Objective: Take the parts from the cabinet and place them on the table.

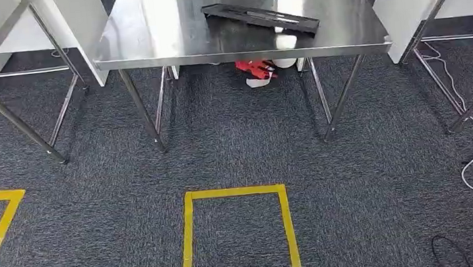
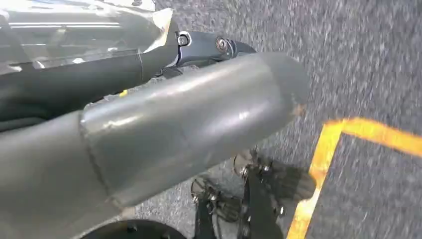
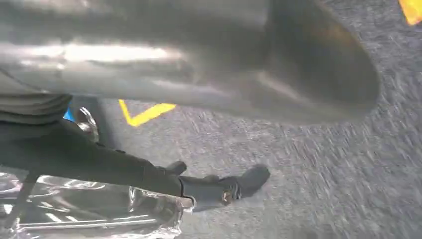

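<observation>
Both hands were empty. No carrying was under way; the steel table [image 1: 145, 43] lay ahead, already bearing a black tray [image 1: 261, 18].

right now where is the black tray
In the head view, the black tray lies on the middle steel table, right of centre, above the red object.
</observation>
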{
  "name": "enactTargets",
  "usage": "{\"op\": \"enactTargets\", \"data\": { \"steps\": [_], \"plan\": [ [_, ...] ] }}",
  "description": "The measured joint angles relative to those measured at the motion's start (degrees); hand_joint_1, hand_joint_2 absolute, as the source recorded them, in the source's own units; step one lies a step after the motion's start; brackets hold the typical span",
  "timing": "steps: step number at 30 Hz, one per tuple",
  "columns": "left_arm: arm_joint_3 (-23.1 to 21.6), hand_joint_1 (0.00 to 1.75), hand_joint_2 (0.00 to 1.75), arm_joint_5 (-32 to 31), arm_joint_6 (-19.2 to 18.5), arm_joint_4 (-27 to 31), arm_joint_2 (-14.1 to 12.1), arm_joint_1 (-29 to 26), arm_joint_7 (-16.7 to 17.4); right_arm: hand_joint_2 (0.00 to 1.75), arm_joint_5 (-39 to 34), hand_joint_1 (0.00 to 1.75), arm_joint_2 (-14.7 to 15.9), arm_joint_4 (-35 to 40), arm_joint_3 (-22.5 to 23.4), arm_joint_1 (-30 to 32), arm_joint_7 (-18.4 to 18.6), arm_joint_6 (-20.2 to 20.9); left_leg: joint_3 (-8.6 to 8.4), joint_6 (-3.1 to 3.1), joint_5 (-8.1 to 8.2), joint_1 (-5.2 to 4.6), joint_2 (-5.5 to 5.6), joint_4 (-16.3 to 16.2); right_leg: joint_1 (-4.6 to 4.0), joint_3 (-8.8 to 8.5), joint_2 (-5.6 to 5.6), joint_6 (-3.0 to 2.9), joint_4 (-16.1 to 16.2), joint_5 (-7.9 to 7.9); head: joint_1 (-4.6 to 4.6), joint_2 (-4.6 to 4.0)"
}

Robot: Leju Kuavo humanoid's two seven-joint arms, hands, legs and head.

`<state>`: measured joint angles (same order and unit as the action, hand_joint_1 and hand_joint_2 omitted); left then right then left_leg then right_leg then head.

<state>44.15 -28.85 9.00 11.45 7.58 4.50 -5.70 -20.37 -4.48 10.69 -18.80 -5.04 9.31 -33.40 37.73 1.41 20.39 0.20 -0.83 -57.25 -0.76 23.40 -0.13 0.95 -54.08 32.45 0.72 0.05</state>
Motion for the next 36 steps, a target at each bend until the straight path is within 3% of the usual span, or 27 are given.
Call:
{"op": "enactTargets", "data": {
  "steps": [1,2,4,6,7,9,11,12,13,16,17,18,19,21,22,23,24,25,26,27,28,29,31,32,33,35,36],
  "plan": [
    [0.0,0.0,0.0,0.0,-0.2,0.0,0.0,0.0,0.0,0.0,0.0,0.0,0.0,0.0,0.0,0.1,0.0,0.0,0.04,-0.44,-0.81,-0.08,0.06,0.4,0.01,0.46,-0.03,-0.53,0.2,-0.84,-0.11,0.0],
    [0.0,0.0,0.0,0.0,-0.2,0.0,-0.1,-0.1,0.0,0.0,0.0,0.0,0.0,-0.1,0.0,0.0,0.0,0.0,0.35,-0.65,-0.22,0.0,0.15,0.0,1.36,0.49,-0.13,-0.97,0.6,-1.62,-0.09,0.0],
    [0.0,0.0,0.0,0.0,-0.2,0.0,-0.2,-0.2,0.0,0.0,-0.2,0.0,0.1,-0.2,0.0,0.1,0.0,-0.1,1.72,-1.15,6.99,0.27,0.72,-4.5,1.3,2.21,-0.48,-2.36,0.4,-3.08,-0.5,0.0],
    [0.0,0.0,0.0,0.0,-0.5,0.0,-0.3,-0.2,-0.1,0.0,-0.3,0.0,0.1,-0.2,0.1,0.2,0.0,-0.2,3.12,-1.85,13.18,0.44,0.86,-13.0,1.22,3.86,-0.58,-2.31,0.3,-4.5,-0.55,0.0],
    [0.0,0.0,0.0,0.0,-0.6,0.0,-0.3,-0.2,-0.2,0.0,-0.3,0.0,0.1,-0.2,0.1,0.1,0.0,-0.2,3.38,-2.1,13.84,0.51,0.85,-16.3,1.23,4.41,-0.64,-2.17,0.1,-5.14,-0.48,0.0],
    [0.0,0.0,0.0,0.0,-0.9,0.0,-0.3,-0.2,-0.7,0.0,-0.3,0.0,0.3,-0.3,0.1,0.2,0.0,-0.2,1.22,-2.49,10.63,0.92,0.83,-16.8,1.41,6.61,-0.7,-1.56,-0.8,-6.08,-0.55,0.0],
    [0.0,0.0,0.0,0.3,-1.0,0.0,-0.3,-0.2,-1.0,0.0,0.0,0.0,0.4,-0.4,0.1,0.2,0.0,-0.2,-5.22,-2.8,7.57,1.4,0.77,-8.5,1.77,8.41,-0.71,-0.99,-2.2,-6.44,-0.55,0.0],
    [0.0,0.0,0.0,0.5,-0.9,0.0,-0.2,-0.1,-1.1,0.0,0.2,0.0,0.5,-0.4,0.1,0.1,0.1,-0.2,-8.23,-3.14,8.97,1.64,0.89,-3.4,1.67,9.15,-0.75,-0.89,-3.1,-6.47,-0.57,0.0],
    [0.1,0.0,0.0,0.8,-0.9,0.0,-0.2,-0.1,-1.1,0.0,0.4,0.0,0.7,-0.4,0.1,0.0,0.0,-0.2,-9.56,-2.97,9.9,1.11,1.28,-1.4,1.29,10.02,-0.79,-0.54,-3.9,-6.69,-0.63,0.0],
    [0.3,0.0,0.0,1.5,-0.3,0.0,0.0,-0.1,-0.9,0.0,1.0,0.0,1.0,-0.5,0.0,-0.2,-1.0,0.2,-8.64,-2.32,9.91,0.7,1.29,-1.3,1.22,10.77,-0.75,1.26,-4.0,-7.92,-0.59,0.0],
    [0.4,0.0,0.0,1.9,0.0,-0.1,0.1,-0.2,-0.7,0.0,1.2,0.0,1.3,-0.6,0.0,-0.1,-1.4,0.4,-8.34,-1.15,9.16,0.82,1.19,-0.8,0.86,11.43,-0.75,1.74,-4.0,-7.93,-0.55,0.0],
    [0.7,0.0,0.0,2.1,0.2,-0.1,0.2,-0.1,-0.7,0.0,1.4,0.0,1.6,-0.6,-0.1,-0.2,-1.8,0.7,-7.69,-0.25,8.57,0.76,0.96,-0.7,1.51,11.81,-0.61,1.56,-5.2,-6.31,-0.63,0.0],
    [0.9,0.0,0.0,2.3,0.4,-0.1,0.2,-0.1,-0.6,0.0,1.5,0.0,1.6,-0.6,-0.1,-0.2,-2.4,1.0,-6.88,0.72,7.98,0.78,0.91,-0.7,1.49,13.21,-0.48,1.12,-7.9,-3.47,-0.28,0.0],
    [1.2,0.0,0.0,2.6,0.9,-0.1,0.2,-0.1,-0.1,0.0,1.5,0.0,1.7,-0.6,-0.1,-0.2,-3.7,1.4,-5.14,1.21,6.66,0.67,0.77,-0.7,1.56,15.91,-0.31,0.86,-16.4,1.92,-0.17,0.02],
    [1.5,0.0,0.0,2.7,1.1,-0.1,0.2,-0.1,0.0,0.0,1.6,0.0,1.8,-0.6,-0.2,-0.2,-4.3,1.6,-4.25,1.17,5.97,0.61,0.69,-0.8,1.6,16.56,-0.3,1.16,-20.1,3.2,-0.15,0.02],
    [1.7,0.0,0.0,3.0,1.2,-0.1,0.2,-0.2,0.0,0.0,1.9,0.0,1.9,-0.6,-0.2,-0.3,-5.0,1.9,-3.27,1.09,5.2,0.59,0.63,-0.8,1.63,16.18,-0.28,1.84,-22.1,2.85,-0.15,0.0],
    [1.8,0.0,0.0,3.0,1.2,-0.1,0.2,-0.2,0.1,0.0,2.1,0.0,2.0,-0.6,-0.3,-0.3,-5.4,2.1,-2.42,1.03,4.54,0.59,0.56,-0.8,1.64,14.7,-0.28,2.53,-21.6,1.27,-0.15,0.0],
    [1.9,0.0,0.0,3.0,1.3,-0.1,0.2,-0.2,0.2,0.0,2.1,0.0,2.1,-0.6,-0.5,-0.4,-5.8,2.1,-1.63,0.86,3.87,0.59,0.55,-0.8,1.64,12.25,-0.28,3.17,-19.0,-0.73,-0.15,0.0],
    [2.1,0.0,0.0,3.0,1.3,-0.1,0.2,-0.2,0.2,0.0,2.3,0.0,2.2,-0.6,-0.6,-0.5,-6.2,2.1,-0.81,0.64,3.08,0.59,0.57,-0.8,1.62,8.47,-0.27,3.43,-14.3,-2.33,-0.15,0.0],
    [2.1,0.0,0.0,3.0,1.3,-0.1,0.3,-0.1,0.2,0.0,2.3,0.0,2.2,-0.6,-0.7,-0.8,-6.5,2.2,-0.41,0.37,2.44,0.58,0.6,-0.8,1.65,4.38,-0.19,3.02,-8.8,-2.21,-0.15,0.02],
    [2.1,0.0,0.0,3.0,1.3,-0.1,0.3,-0.2,0.2,0.0,2.2,0.0,2.3,-0.6,-0.7,-1.1,-6.8,2.4,-0.12,-0.03,1.91,0.34,0.67,-1.0,1.21,-0.11,-0.14,2.07,-2.5,-0.27,-0.13,0.0],
    [2.1,0.0,0.0,3.0,1.3,-0.1,0.3,-0.2,0.2,0.0,2.2,0.0,2.4,-0.6,-0.7,-1.1,-7.2,2.6,-0.06,-0.44,1.23,0.37,0.45,-0.8,0.83,-1.1,0.08,1.47,0.3,0.58,-0.26,0.0],
    [2.2,0.0,0.0,2.7,1.3,-0.1,0.4,-0.2,0.1,0.0,2.0,0.0,2.5,-0.6,-0.7,-1.0,-7.7,3.0,-0.12,-0.96,-0.13,0.54,0.42,-0.1,0.65,0.14,0.1,0.91,-0.4,-0.11,-0.15,0.0],
    [2.2,0.0,0.0,2.5,1.3,-0.1,0.5,-0.3,0.1,0.0,1.9,0.0,2.7,-0.6,-0.7,-0.9,-8.0,3.1,-0.08,-1.48,-0.74,0.42,0.48,0.1,0.73,0.52,0.07,0.27,-0.3,-0.73,-0.26,0.0],
    [2.2,0.0,0.0,2.5,1.3,-0.1,0.4,-0.5,0.1,0.0,1.8,0.0,2.6,-0.6,-0.7,-0.8,-8.1,3.1,0.41,-1.75,0.67,0.83,0.8,-0.5,2.03,0.86,-0.22,-0.42,-0.2,-1.62,-0.33,0.0],
    [2.2,0.0,0.0,2.3,1.3,-0.1,0.5,-0.6,0.2,0.0,1.6,0.0,2.7,-0.6,-0.7,-0.4,-8.2,3.1,1.6,-2.18,8.91,0.92,0.84,-6.2,1.62,2.44,-0.48,-1.89,-0.3,-3.02,-0.68,0.0],
    [2.2,0.0,0.0,2.0,1.2,-0.2,0.5,-0.6,0.2,0.0,1.4,0.0,2.8,-0.6,-0.6,-0.2,-8.2,3.2,2.4,-2.44,12.18,0.96,0.9,-10.5,1.47,3.31,-0.57,-2.06,-0.4,-3.7,-0.76,0.0]
  ]
}}
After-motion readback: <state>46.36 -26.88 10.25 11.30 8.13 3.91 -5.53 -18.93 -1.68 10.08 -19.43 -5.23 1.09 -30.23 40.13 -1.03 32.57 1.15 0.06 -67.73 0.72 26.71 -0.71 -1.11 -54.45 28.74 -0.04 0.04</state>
